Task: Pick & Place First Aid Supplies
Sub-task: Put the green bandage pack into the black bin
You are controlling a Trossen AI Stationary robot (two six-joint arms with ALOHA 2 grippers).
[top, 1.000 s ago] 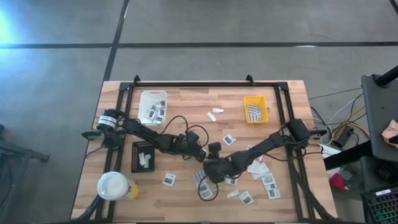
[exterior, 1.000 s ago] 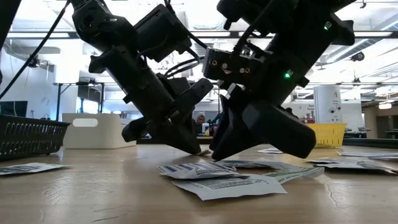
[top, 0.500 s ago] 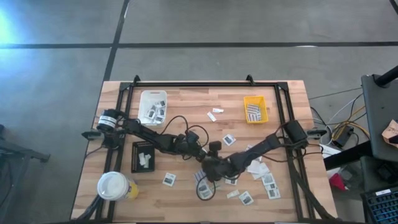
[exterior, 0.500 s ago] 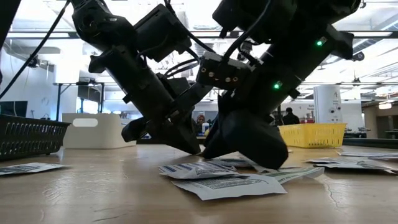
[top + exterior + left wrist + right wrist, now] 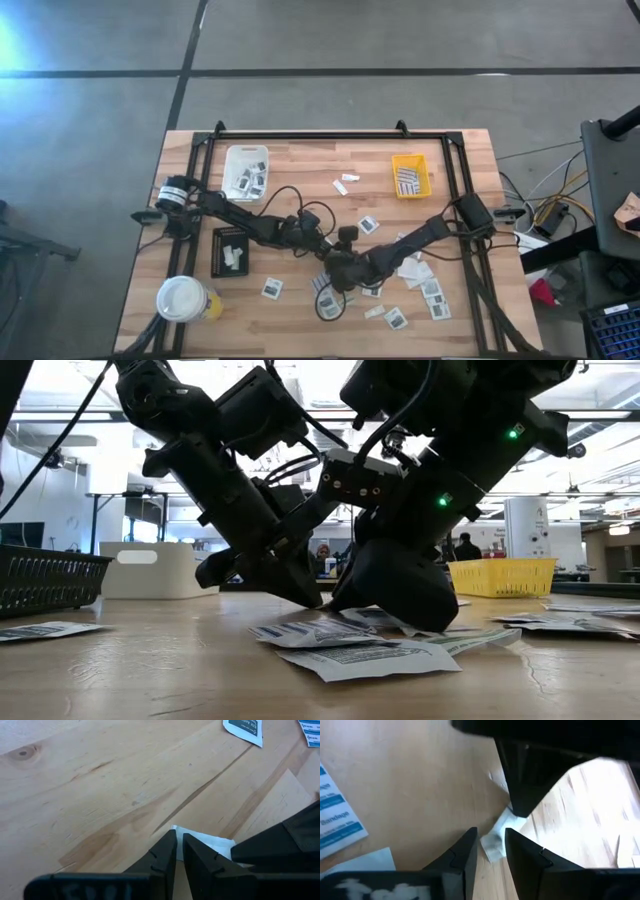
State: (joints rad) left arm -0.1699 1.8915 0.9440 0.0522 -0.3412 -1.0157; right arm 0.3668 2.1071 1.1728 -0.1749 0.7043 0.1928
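Observation:
My two grippers meet over the table's middle. My left gripper (image 5: 322, 250) (image 5: 179, 836) is shut on a small white packet (image 5: 495, 840), one of the first aid supplies. My right gripper (image 5: 336, 266) (image 5: 491, 840) faces it from the near right. It is open, with a finger on each side of the packet's free end; I cannot tell whether they touch it. More white printed packets (image 5: 330, 645) lie flat on the wood just in front of both grippers. My left gripper pinches the small white packet by one end (image 5: 514, 819) between its two fingertips, slanting down from the table's left. The rest of the packet sticks out past the fingertips (image 5: 202, 840) toward my right gripper. Whether it is clear of the wood I cannot tell.
A white tray (image 5: 232, 152) stands at the far left, a yellow tray (image 5: 398, 162) at the far right, and a black tray (image 5: 216, 250) on the left. A white-topped yellow cup (image 5: 182, 298) sits at the near left. Loose packets (image 5: 432, 290) are scattered at the near right.
My right gripper has rolled about its own line and edged in toward my left gripper's fingertips, sinking slightly. The left arm and its packet have kept still.

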